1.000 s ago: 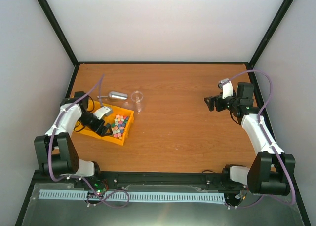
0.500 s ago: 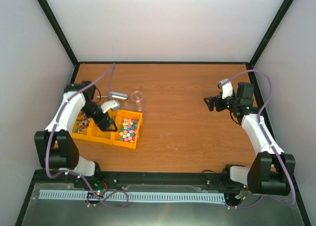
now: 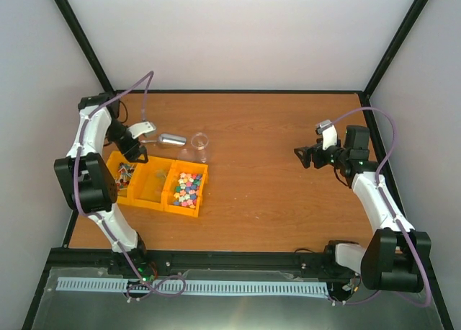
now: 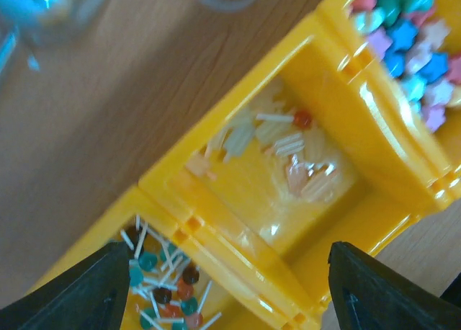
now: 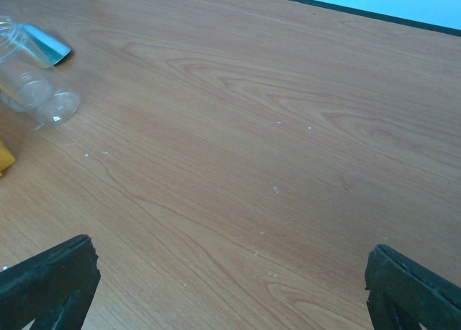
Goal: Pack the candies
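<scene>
The candies (image 3: 187, 188) are a heap of small pastel pieces in the right compartment of a yellow three-part tray (image 3: 164, 207). In the left wrist view they are star-shaped candies (image 4: 410, 20) at the top right. My left gripper (image 3: 135, 155) hovers over the tray's far left end, open, with the tray's dividing wall (image 4: 238, 247) and some pins below its jaws (image 4: 230, 301). My right gripper (image 3: 306, 157) hangs open over bare wood on the right, holding nothing (image 5: 230, 294).
A clear jar (image 3: 199, 146) lies on its side behind the tray, beside a metallic scoop (image 3: 171, 139); the right wrist view shows the jar (image 5: 29, 85) too. The left compartment holds round-headed pins (image 4: 162, 287), and the middle one (image 4: 274, 164) pale clear bits. Black frame rails edge the table.
My left arm has swung back and to the left, from over the tray's middle to its far left end. The tray has turned to lie square. The right gripper drifted slightly left.
</scene>
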{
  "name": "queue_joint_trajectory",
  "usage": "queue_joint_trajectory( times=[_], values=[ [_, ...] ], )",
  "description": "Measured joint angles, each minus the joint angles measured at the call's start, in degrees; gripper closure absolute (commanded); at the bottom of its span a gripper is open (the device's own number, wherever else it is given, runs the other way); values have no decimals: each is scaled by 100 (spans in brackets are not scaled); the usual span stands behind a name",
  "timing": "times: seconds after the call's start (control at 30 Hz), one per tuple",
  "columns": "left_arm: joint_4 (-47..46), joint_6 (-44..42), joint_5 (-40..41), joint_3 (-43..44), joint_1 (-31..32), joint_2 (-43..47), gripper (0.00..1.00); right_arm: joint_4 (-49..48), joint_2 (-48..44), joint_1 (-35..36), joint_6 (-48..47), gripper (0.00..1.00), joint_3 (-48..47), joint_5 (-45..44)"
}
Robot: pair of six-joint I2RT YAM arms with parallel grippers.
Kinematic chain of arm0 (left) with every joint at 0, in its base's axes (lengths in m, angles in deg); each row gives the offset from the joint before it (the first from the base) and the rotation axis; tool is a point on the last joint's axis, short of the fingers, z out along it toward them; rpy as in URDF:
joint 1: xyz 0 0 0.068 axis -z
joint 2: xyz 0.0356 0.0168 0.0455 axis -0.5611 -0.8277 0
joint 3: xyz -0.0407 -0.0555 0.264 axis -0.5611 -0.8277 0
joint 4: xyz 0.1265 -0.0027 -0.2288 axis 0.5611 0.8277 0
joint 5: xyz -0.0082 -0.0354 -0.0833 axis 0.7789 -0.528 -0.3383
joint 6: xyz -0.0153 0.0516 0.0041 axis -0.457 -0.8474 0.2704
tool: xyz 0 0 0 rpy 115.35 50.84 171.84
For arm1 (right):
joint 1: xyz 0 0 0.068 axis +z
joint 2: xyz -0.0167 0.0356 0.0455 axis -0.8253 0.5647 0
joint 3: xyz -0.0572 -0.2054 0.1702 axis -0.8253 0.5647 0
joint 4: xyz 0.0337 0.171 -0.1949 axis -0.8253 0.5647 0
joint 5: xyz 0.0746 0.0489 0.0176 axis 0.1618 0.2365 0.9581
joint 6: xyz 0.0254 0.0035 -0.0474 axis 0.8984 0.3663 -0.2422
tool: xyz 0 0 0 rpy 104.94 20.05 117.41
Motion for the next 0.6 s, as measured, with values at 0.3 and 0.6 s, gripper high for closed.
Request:
queue_joint_trajectory(
  times=[0.3, 0.6],
  values=[
    [-369, -33, 673, -1005, -501, -22, 26, 55, 87, 0, -76, 0, -2, 177],
    [-647, 22, 444, -2015, -170, 197, 29, 74, 87, 0, -101, 0, -4, 229]
  ],
)
